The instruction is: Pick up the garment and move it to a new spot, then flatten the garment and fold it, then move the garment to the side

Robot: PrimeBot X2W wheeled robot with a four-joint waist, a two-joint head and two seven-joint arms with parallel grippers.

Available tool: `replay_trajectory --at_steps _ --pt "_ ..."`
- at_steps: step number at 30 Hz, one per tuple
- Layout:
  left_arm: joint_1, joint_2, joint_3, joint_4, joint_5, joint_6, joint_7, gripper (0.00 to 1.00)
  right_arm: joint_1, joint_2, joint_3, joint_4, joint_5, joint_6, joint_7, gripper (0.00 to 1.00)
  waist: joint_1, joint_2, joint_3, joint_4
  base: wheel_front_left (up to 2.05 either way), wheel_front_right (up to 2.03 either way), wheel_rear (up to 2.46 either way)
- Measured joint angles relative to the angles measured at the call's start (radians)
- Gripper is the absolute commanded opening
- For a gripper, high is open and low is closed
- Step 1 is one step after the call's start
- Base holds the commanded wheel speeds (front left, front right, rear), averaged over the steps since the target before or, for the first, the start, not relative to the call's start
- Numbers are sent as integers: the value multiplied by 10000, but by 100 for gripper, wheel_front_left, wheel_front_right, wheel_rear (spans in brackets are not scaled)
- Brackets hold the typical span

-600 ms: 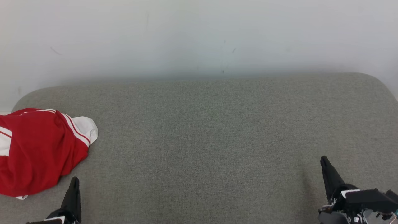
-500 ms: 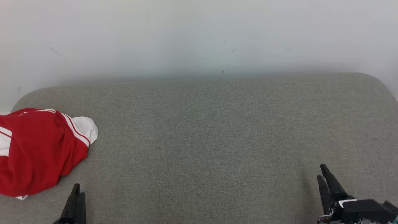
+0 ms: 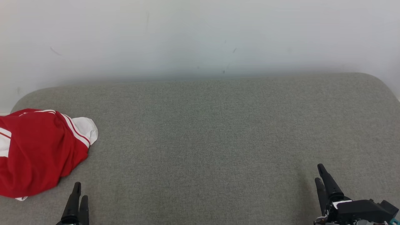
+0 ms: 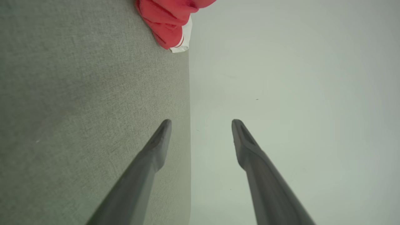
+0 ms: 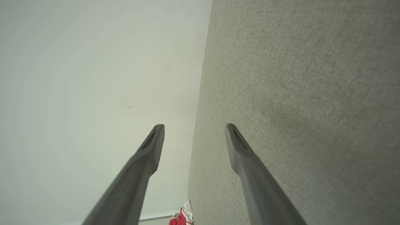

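Crumpled red-and-white garment (image 3: 40, 153) on a gray cushion (image 3: 218, 131). Left claw (image 3: 80, 191) near it, right claw (image 3: 318, 172) well apart from it; both claws open and empty.

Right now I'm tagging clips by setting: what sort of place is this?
Probably a bare test room for cloth folding: a grey fabric-covered surface, a plain pale wall behind it, and one crumpled red-and-white garment at its left end.
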Motion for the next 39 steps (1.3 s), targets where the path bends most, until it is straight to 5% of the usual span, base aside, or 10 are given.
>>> replay_trajectory --at_steps 39 --pt "-15 449 -995 -416 5099 1126 -1381 100 -552 -587 1657 -10 -5079 -1241 -1425 100 0 0 52 -62 0 0 0"
